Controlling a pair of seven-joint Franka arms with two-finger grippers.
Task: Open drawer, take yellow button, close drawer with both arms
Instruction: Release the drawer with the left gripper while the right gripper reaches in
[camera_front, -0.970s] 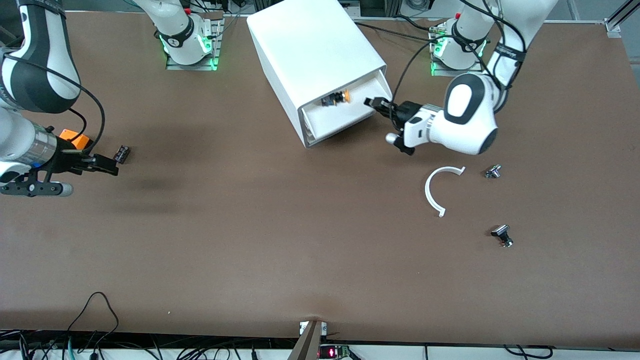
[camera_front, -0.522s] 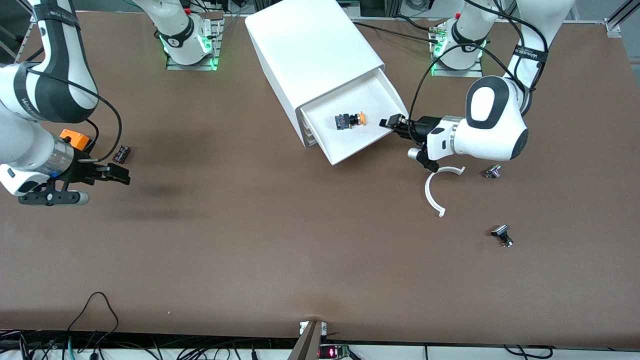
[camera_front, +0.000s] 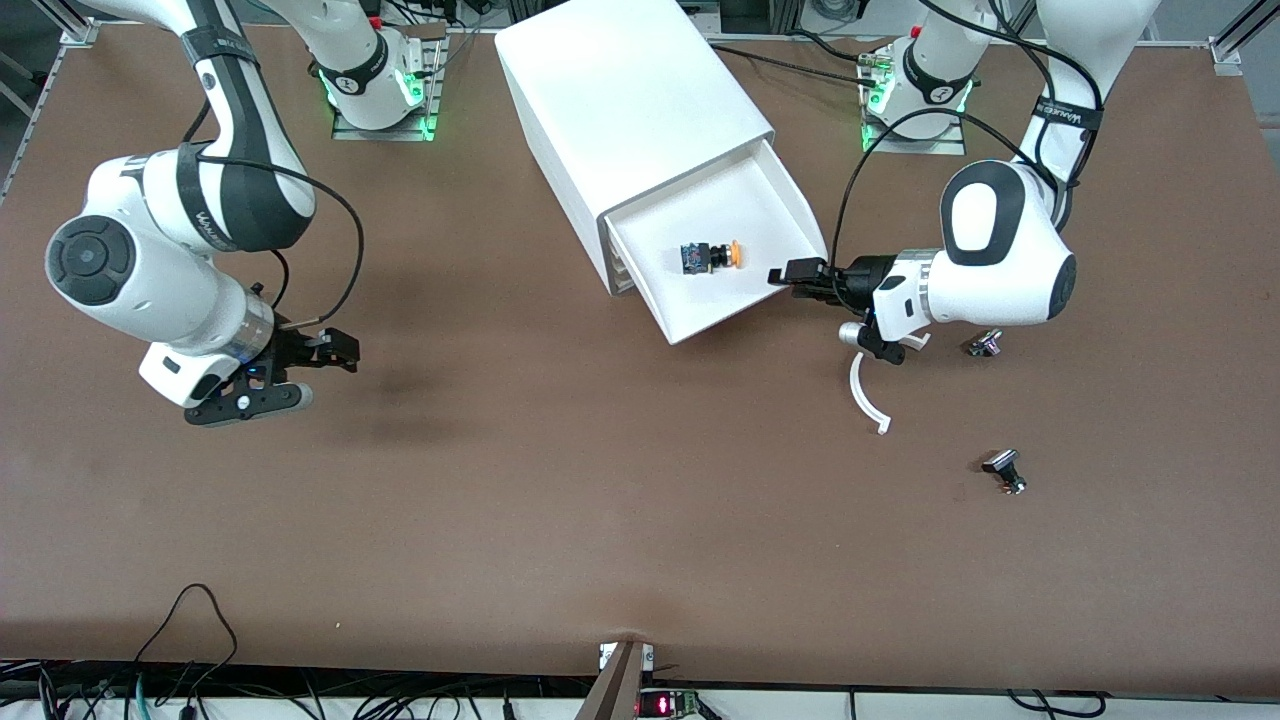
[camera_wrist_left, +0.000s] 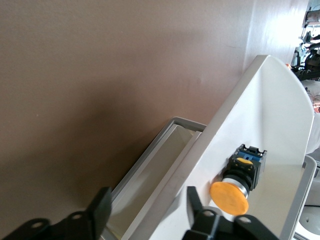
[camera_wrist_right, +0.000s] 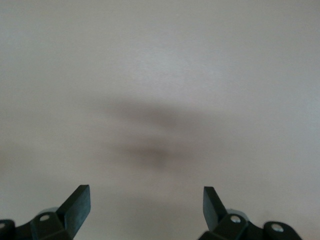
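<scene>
The top drawer (camera_front: 735, 250) of the white cabinet (camera_front: 625, 110) stands pulled well out, so the opening step looks done. The button (camera_front: 712, 256) lies on its side on the drawer floor, orange cap toward the left arm's end of the worktop (camera_front: 560, 520); nothing holds it yet.

The left tool (camera_front: 795, 277) sits at the drawer's front corner. In the left wrist view its fingers (camera_wrist_left: 100, 212) straddle the drawer's front wall with a gap on both sides, so the tool (camera_wrist_left: 145, 220) looks parted and gripping nothing, with the button (camera_wrist_left: 239, 176) just inside the wall. Whether a finger touches the wall cannot be told.

The right tool (camera_front: 335, 350) hovers over bare worktop toward the right arm's end, well apart from the cabinet. The right wrist view shows its fingers (camera_wrist_right: 76, 202) spread wide and the tool (camera_wrist_right: 146, 202) empty above plain surface.

My judgement: one of three steps is finished. Taking the button and pushing the drawer shut both remain. The right arm is far from the drawer, so a reach toward it would be needed before any pick, unless the left arm, already beside the button, does it.

A white curved strip (camera_front: 866, 385) and two small black-and-silver parts (camera_front: 986, 343) (camera_front: 1004, 470) lie toward the left arm's end, apart from the task.
</scene>
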